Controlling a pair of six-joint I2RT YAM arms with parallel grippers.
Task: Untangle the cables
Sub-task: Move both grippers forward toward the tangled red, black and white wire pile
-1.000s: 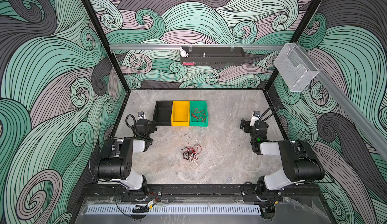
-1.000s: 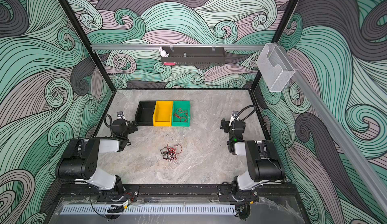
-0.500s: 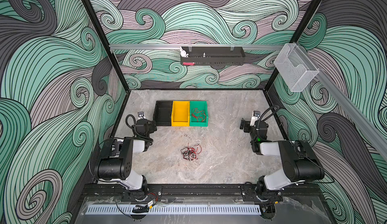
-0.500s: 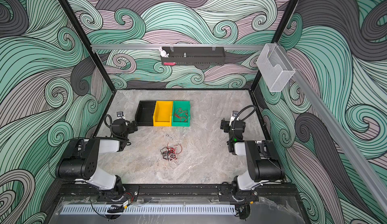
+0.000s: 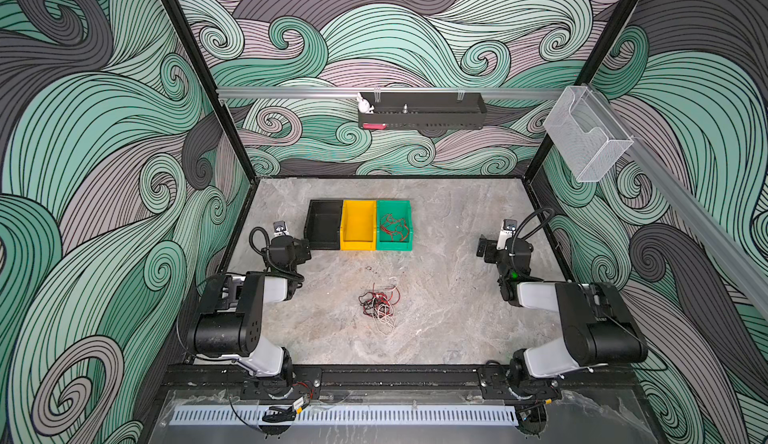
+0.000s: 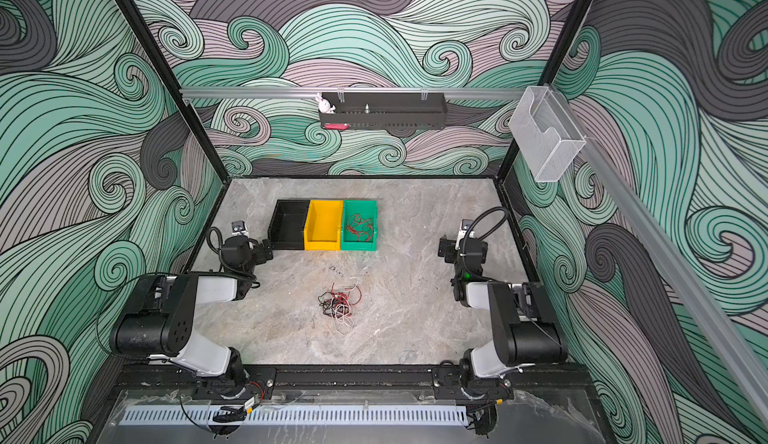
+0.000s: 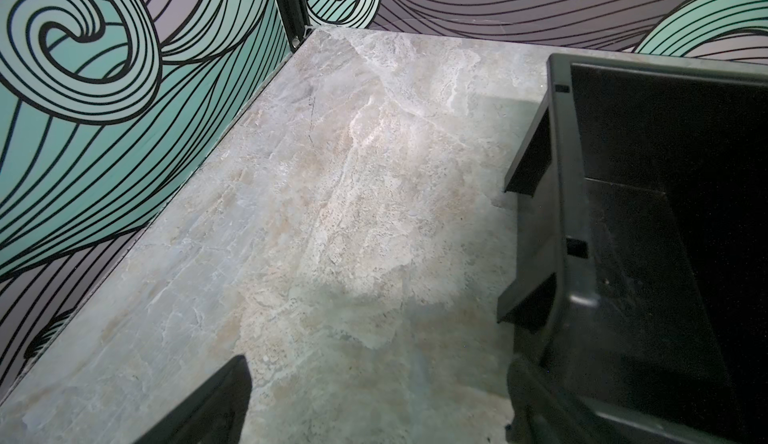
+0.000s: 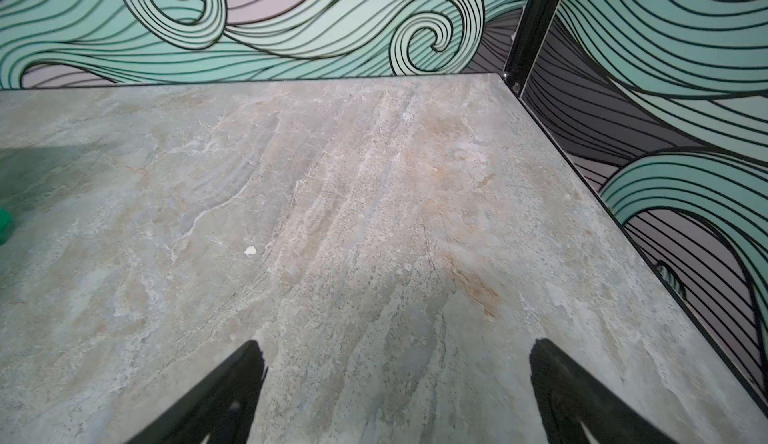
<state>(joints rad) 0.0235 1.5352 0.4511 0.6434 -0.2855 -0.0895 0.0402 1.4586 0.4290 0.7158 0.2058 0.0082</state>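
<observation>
The cables point(image 5: 380, 304) lie in a loose tangle of red, black and white strands on the bench point(image 5: 449, 329), in front of the green bin point(image 5: 394, 246) and well apart from it; more thin red and dark strands point(image 5: 392, 230) sit inside that green bin; in both top views the tangle point(image 6: 340, 304) lies apart from both arms. The left arm point(image 5: 232, 317) is folded back on itself, its forearm reaching toward the black bin point(image 5: 324, 223), which stands two places from the green bin with the yellow bin point(image 5: 358, 226) between them. The left jaws stand wide apart and hold nothing; in the left wrist view one of them is just beside a corner of the black bin point(image 7: 565, 213), and whether they touch I cannot tell. The right arm point(image 5: 582, 321) is folded the same way on the far side of the green bin, well apart from it; the right jaws stand wide apart over bare bench point(image 8: 353, 213), holding nothing. Against the frames from a second ago the right arm has shifted slightly; the left arm keeps the same pose, the jaws the same spread, and the tangle the same place before the green bin.
</observation>
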